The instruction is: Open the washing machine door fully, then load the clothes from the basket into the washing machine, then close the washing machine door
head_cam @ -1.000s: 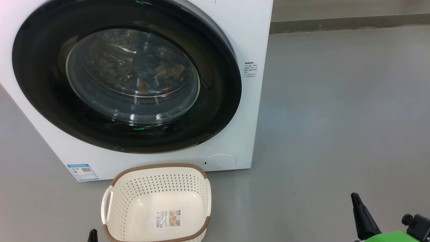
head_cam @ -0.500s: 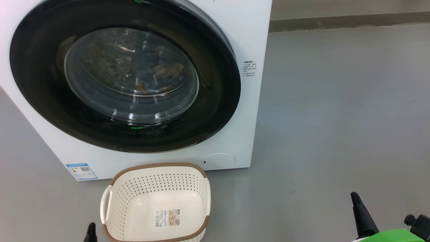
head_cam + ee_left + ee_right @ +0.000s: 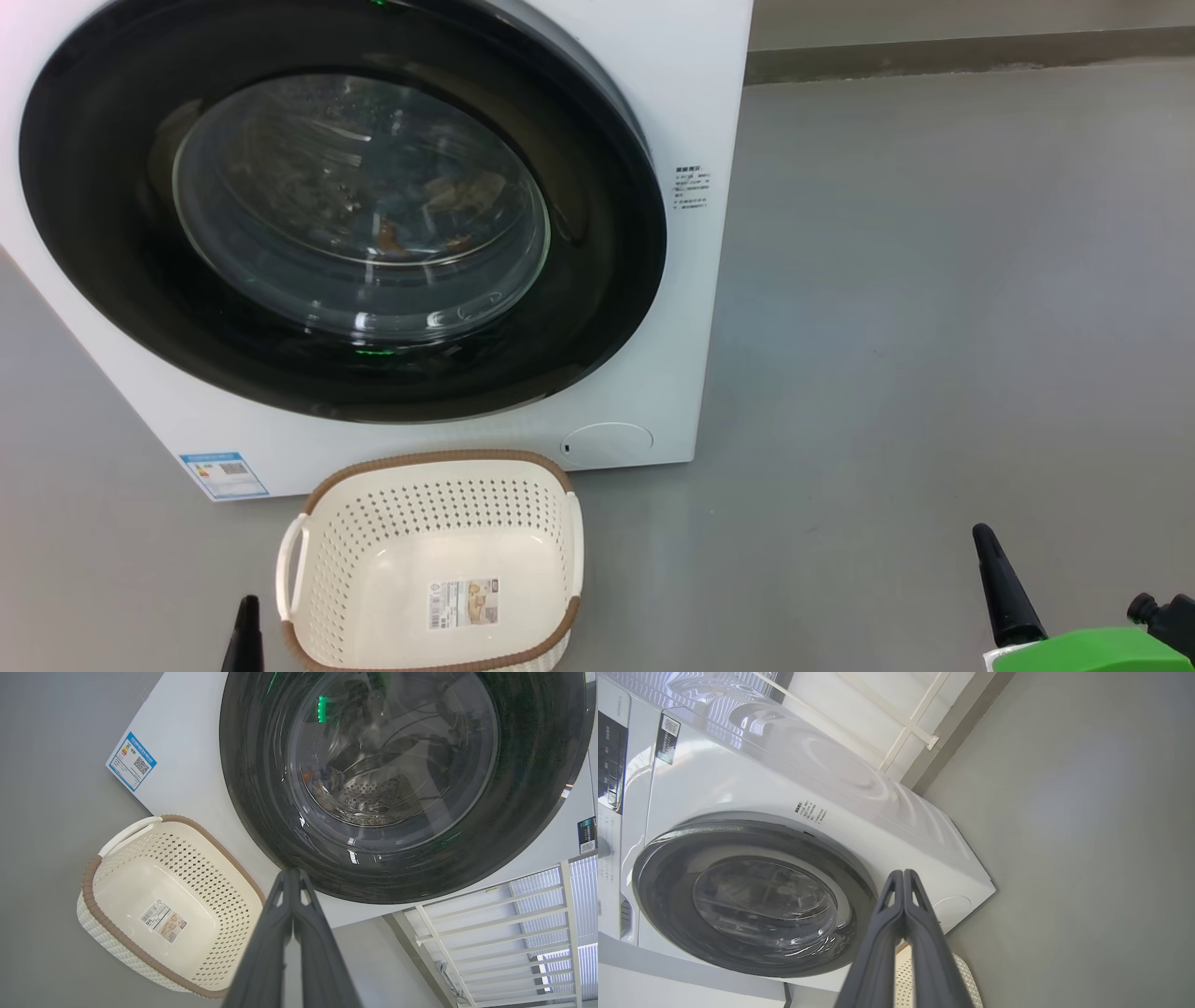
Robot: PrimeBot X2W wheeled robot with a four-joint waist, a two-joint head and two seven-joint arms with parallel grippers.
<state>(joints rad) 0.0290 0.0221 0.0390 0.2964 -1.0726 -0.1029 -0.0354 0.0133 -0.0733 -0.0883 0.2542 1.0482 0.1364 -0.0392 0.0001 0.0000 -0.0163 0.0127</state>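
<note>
Dark and slim, my left fingers (image 3: pixel 271 952) and right fingers (image 3: pixel 880 952) are pressed together, holding nothing, both pointing toward the white washing machine (image 3: pixel 700 112). Its glossy round washing machine door (image 3: pixel 607 233) is shut, with the clothes (image 3: pixel 457 196) behind the glass. A perforated cream basket (image 3: pixel 439 499) stands empty on the grey floor (image 3: pixel 934 327).

The washer (image 3: pixel 709 112) runs off the head view's top and left edges, and the door (image 3: pixel 607 233) loses its top there; clothes (image 3: pixel 448 194) show behind it as dim brownish patches; the label (image 3: pixel 224 474) print is too small to read; the basket (image 3: pixel 439 459) and left gripper (image 3: pixel 246 611) are cut by the bottom edge.
</note>
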